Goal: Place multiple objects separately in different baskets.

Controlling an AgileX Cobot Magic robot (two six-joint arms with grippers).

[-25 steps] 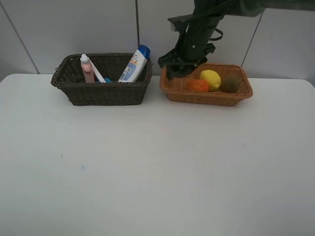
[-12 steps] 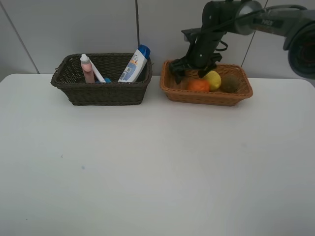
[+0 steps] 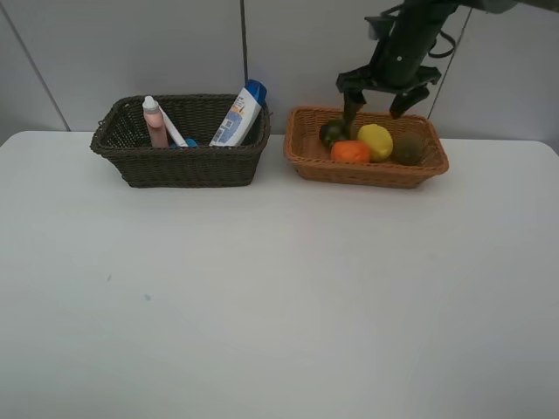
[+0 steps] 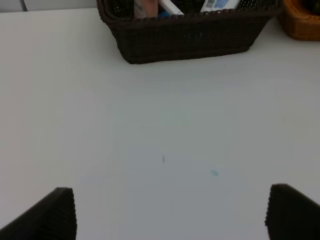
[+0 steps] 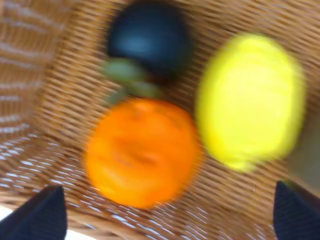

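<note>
The light orange-tan basket point(image 3: 311, 157) holds the orange point(image 3: 351, 151), the yellow lemon point(image 3: 375, 141), the brown kiwi point(image 3: 407, 148) and the dark mangosteen point(image 3: 333, 132). My right gripper point(image 3: 382, 103) is open and empty just above them. The right wrist view shows the mangosteen point(image 5: 148, 41), orange point(image 5: 142, 151) and lemon point(image 5: 250, 100) below the open fingers. The dark brown basket point(image 3: 188, 164) holds the pink bottle point(image 3: 155, 123), white pen point(image 3: 172, 127) and blue-capped white bottle point(image 3: 239, 113). The dark pad is hidden. My left gripper point(image 4: 170, 210) is open over bare table.
The white table point(image 3: 279, 288) stretches in front of both baskets. A tiled wall point(image 3: 131, 44) stands close behind them. The dark basket point(image 4: 190, 37) lies ahead of the left gripper in the left wrist view.
My right gripper has risen and moved right, away from the tan basket's left end. The mangosteen now lies uncovered in the basket beside the orange. The left arm has not moved.
</note>
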